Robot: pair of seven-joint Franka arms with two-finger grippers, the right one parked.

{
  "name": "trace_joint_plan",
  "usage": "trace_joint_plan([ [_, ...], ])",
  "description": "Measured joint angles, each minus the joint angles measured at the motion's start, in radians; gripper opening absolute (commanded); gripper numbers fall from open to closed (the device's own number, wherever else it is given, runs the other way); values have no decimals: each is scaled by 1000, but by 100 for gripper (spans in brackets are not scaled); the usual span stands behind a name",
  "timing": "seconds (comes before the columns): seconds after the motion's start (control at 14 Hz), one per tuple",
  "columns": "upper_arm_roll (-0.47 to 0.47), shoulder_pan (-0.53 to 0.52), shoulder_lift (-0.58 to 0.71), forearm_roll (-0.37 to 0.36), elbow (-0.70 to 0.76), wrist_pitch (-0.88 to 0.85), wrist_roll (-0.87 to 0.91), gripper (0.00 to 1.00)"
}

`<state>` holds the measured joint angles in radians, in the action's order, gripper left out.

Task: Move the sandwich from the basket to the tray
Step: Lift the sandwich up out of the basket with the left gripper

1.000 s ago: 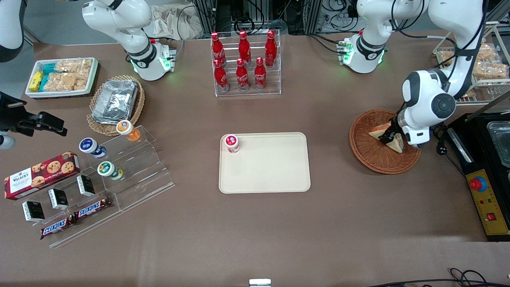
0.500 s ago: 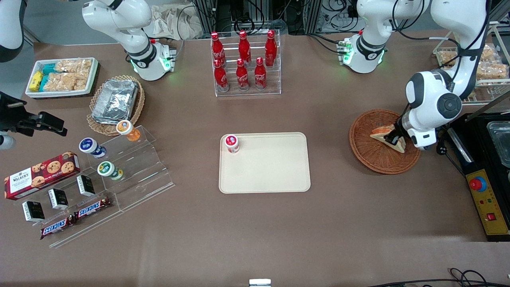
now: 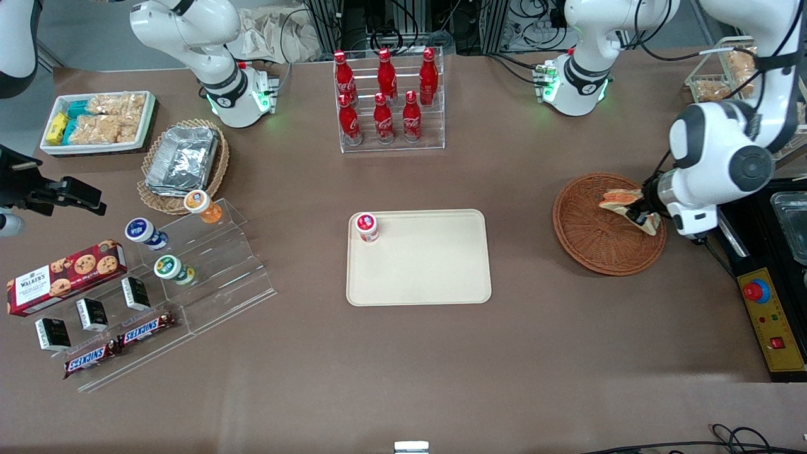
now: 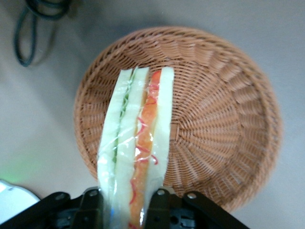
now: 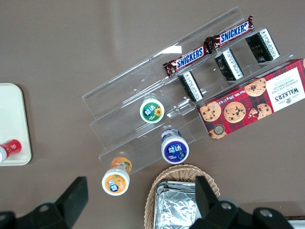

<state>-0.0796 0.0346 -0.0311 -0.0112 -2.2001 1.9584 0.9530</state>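
The sandwich [image 4: 136, 143] is a wrapped wedge of white bread with red and green filling, and my gripper [image 4: 127, 210] is shut on its wide end. It hangs lifted above the reddish-brown wicker basket [image 4: 224, 119], whose woven floor shows bare beneath it. In the front view the sandwich [image 3: 621, 200] hangs from my gripper [image 3: 643, 213] over the part of the basket [image 3: 589, 236] toward the working arm's end. The beige tray [image 3: 429, 271] lies at the table's middle.
A small red-lidded cup [image 3: 367, 227] stands on one corner of the tray. A clear rack of red bottles [image 3: 386, 101] stands farther from the front camera than the tray. A black box with a red button [image 3: 766, 309] lies beside the basket.
My gripper has lifted the sandwich up out of the basket and drifted toward the working arm's end of the table. The sandwich now hangs clear of the weave.
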Motion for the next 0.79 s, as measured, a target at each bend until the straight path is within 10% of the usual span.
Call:
trace_joint_plan([
  [0.79,173,15,-4,4,312,-184,-243,18],
])
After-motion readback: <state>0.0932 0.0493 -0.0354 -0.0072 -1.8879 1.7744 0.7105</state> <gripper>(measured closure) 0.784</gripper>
